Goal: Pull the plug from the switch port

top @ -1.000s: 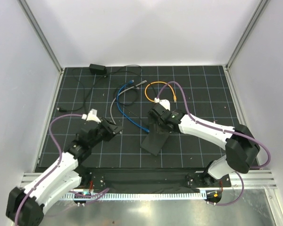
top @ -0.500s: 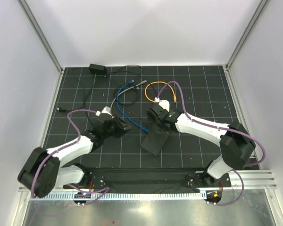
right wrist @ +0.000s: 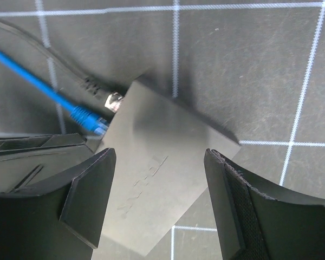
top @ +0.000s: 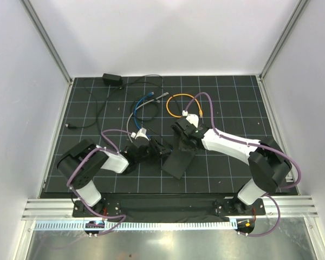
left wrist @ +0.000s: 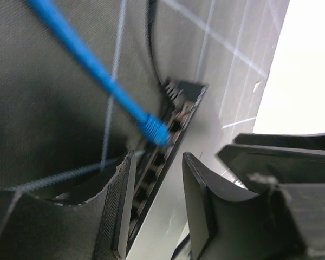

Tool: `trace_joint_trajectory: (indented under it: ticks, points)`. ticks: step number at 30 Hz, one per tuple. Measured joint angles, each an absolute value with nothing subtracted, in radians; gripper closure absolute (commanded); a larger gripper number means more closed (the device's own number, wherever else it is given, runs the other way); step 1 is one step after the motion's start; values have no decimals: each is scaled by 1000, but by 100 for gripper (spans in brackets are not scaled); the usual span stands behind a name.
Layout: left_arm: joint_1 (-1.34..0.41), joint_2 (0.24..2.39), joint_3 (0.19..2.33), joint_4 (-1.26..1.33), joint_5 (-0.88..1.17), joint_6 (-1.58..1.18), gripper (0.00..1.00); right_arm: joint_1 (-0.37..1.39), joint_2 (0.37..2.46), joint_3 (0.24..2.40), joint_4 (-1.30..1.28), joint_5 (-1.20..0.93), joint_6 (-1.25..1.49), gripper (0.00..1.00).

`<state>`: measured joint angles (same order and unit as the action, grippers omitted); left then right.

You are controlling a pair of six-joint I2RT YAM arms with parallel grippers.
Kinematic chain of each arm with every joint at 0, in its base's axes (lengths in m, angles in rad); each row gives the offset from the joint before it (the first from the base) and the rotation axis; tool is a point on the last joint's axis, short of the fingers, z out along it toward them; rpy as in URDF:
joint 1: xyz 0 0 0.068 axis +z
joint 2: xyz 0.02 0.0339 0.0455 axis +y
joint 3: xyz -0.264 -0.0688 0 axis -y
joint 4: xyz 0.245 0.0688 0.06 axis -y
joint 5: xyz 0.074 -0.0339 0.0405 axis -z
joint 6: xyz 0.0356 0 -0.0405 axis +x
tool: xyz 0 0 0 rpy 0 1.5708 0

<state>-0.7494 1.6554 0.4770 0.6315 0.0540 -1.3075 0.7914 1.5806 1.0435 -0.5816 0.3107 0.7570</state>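
Note:
The switch is a flat black box lying slantwise mid-table. Its long edge carries a row of sockets, and the blue cable's plug sits in one switch port. That plug also shows in the right wrist view, beside a black power lead. My left gripper stands open at that edge, its fingertips on either side of the port row, short of the plug. My right gripper hovers open over the switch top, a finger at each side.
The blue cable loops back toward the far side, among a grey cable and an orange cable. A small black power adapter lies at the far left. White walls enclose the mat.
My left arm has swung right across the mat, bringing its gripper to the switch's port edge, jaws slightly wider. My right gripper stays over the switch, jaws somewhat narrower.

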Motion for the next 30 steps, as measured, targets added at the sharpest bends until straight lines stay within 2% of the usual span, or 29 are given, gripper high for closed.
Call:
trace_joint_trajectory:
  ticks: [2,8,30]
  points:
    - [-756,1694,478,696,43,-1332,59,783,1592,1040,-574,310,751,27]
    - [-793,1721,477,755,-52,-1376,59,759,1628,1028,-549,298,731,27]
    - [-836,1750,522,689,-161,-1494,65,752,1648,1028,-487,272,709,29]
